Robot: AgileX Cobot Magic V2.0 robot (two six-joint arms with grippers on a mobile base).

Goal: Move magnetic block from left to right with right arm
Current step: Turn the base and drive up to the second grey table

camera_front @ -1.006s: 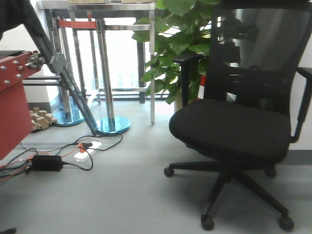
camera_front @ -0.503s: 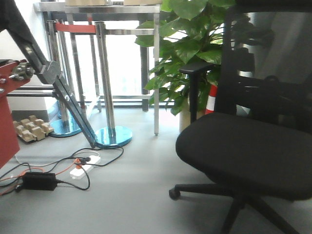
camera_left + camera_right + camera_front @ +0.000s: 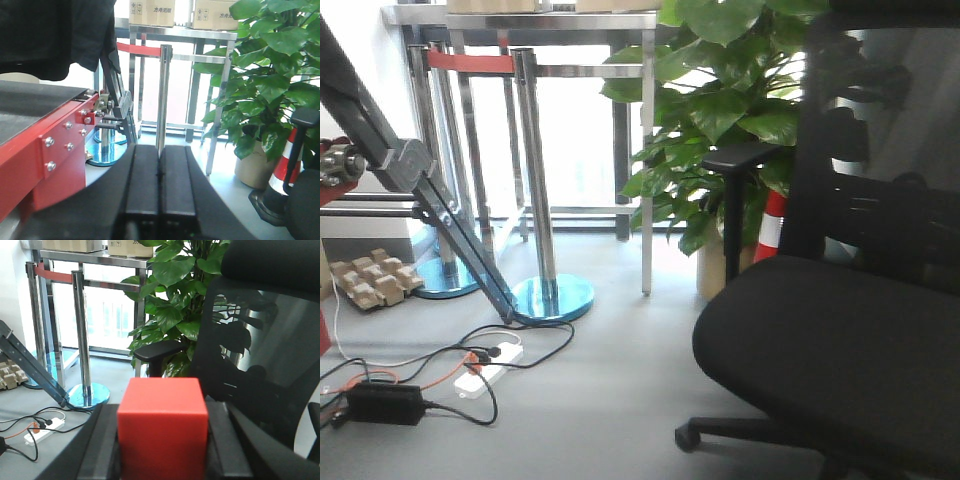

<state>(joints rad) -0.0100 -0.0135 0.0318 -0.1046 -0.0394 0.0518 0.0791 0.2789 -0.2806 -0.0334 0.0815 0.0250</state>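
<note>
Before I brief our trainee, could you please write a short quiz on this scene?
1. True or false: the left jaws are shut with nothing between them.
2. What do the right jaws hold? A) blue ball B) small bright red matte cube C) nothing
3. In the front view, what stands in front of the green leafy potted plant?
Key: 1 true; 2 B; 3 black mesh-backed office chair.

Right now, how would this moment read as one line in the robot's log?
right fingers: shut on red magnetic block | left fingers: shut, empty | ahead: office chair, potted plant
</note>
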